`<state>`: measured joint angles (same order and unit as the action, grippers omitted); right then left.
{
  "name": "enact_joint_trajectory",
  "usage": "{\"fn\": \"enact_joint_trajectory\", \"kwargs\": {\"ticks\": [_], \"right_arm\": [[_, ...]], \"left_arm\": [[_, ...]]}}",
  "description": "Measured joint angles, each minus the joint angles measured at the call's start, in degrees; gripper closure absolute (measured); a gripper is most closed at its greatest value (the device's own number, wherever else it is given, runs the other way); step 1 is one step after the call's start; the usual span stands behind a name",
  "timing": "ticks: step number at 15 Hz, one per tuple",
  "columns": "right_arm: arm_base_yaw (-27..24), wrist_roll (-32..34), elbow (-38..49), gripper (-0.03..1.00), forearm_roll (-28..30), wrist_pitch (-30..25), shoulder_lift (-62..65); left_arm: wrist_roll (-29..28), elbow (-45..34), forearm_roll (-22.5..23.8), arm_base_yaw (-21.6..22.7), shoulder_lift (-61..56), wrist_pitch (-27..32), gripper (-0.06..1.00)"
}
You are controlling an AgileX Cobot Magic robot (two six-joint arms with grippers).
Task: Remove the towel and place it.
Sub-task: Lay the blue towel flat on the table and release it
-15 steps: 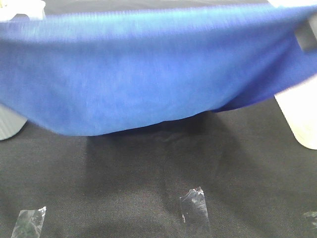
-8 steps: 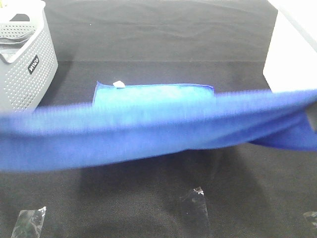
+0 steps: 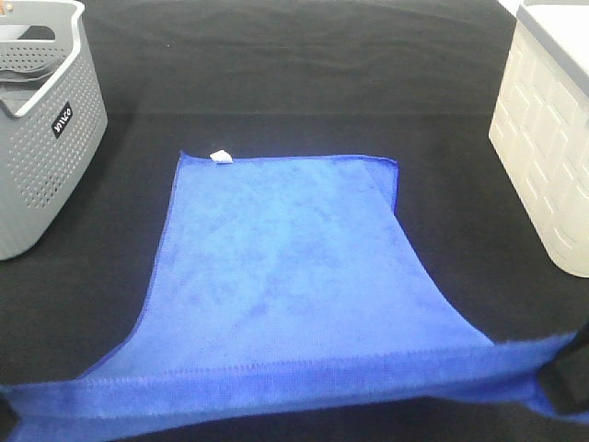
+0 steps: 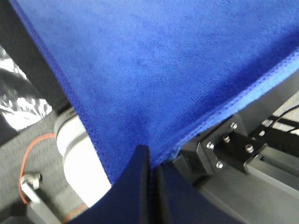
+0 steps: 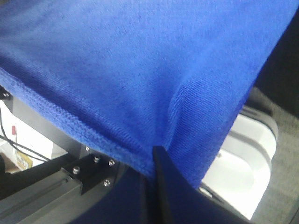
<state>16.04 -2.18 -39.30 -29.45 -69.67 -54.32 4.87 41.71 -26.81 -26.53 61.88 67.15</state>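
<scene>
The royal-blue towel point(image 3: 285, 267) lies spread on the black table, its white tag point(image 3: 221, 156) at the far left corner. Its near edge is stretched taut between my two grippers and held well above the table. My left gripper point(image 3: 5, 416) is at the near left corner and my right gripper point(image 3: 563, 387) is at the near right corner. In the left wrist view the towel point(image 4: 154, 70) is pinched between the shut left gripper point(image 4: 150, 186). In the right wrist view the right gripper point(image 5: 156, 184) is shut on the towel point(image 5: 131, 60).
A grey perforated basket point(image 3: 41, 138) stands at the far left of the table. A white ribbed container point(image 3: 548, 147) stands at the right. The table is covered in black cloth point(image 3: 294, 83).
The towel was held high across the view. Both grippers came down and toward the near edge, so most of the towel now lies flat on the table.
</scene>
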Motion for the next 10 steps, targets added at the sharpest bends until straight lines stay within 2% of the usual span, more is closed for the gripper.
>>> {"fn": "enact_joint_trajectory", "kwargs": {"ticks": [5,10], "right_arm": [[0.00,-1.60,6.02,0.94,0.11,0.29,-5.56],[0.00,-3.50,6.99,0.94,0.69,0.40,-10.89]], "left_arm": [[4.53,-0.06,-1.09,0.00,10.54,0.23,0.94],[9.80,-0.06,-2.58,0.00,19.77,0.92,0.94]]}}
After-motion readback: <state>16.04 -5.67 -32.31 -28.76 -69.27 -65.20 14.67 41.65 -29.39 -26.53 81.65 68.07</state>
